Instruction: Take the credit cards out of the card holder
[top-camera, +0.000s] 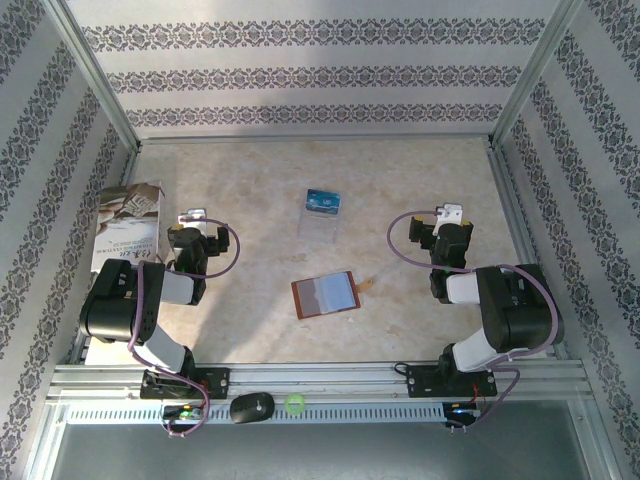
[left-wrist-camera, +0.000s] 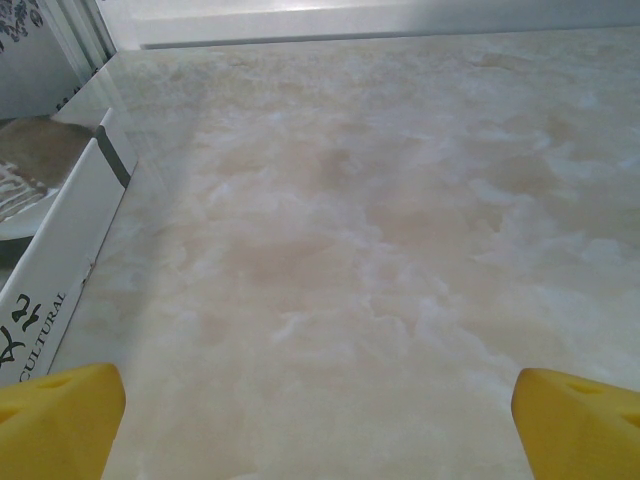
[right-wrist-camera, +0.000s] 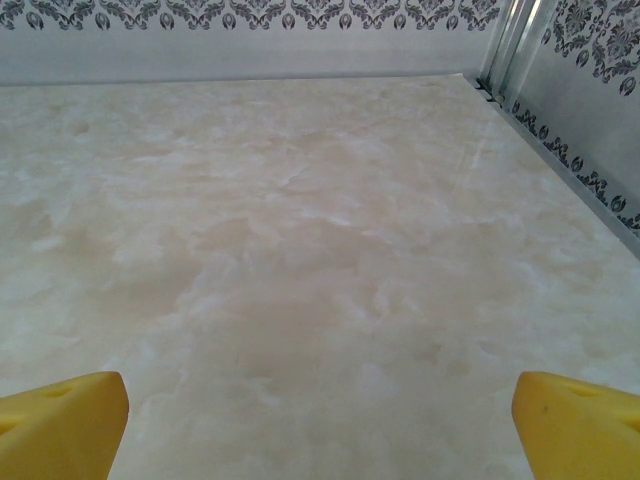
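Yellow wedge fingertips (left-wrist-camera: 58, 420) of left pincer (left-wrist-camera: 320, 435) flank marbled tabletop (left-wrist-camera: 360, 240).

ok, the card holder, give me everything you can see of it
The card holder lies opened flat near the middle of the table, turned slightly askew. A reddish-brown border, leather by its look, frames a grey-blue inside. A small snap tab sticks out at its right edge. Nothing but the table touches it. What it holds is too small to tell.
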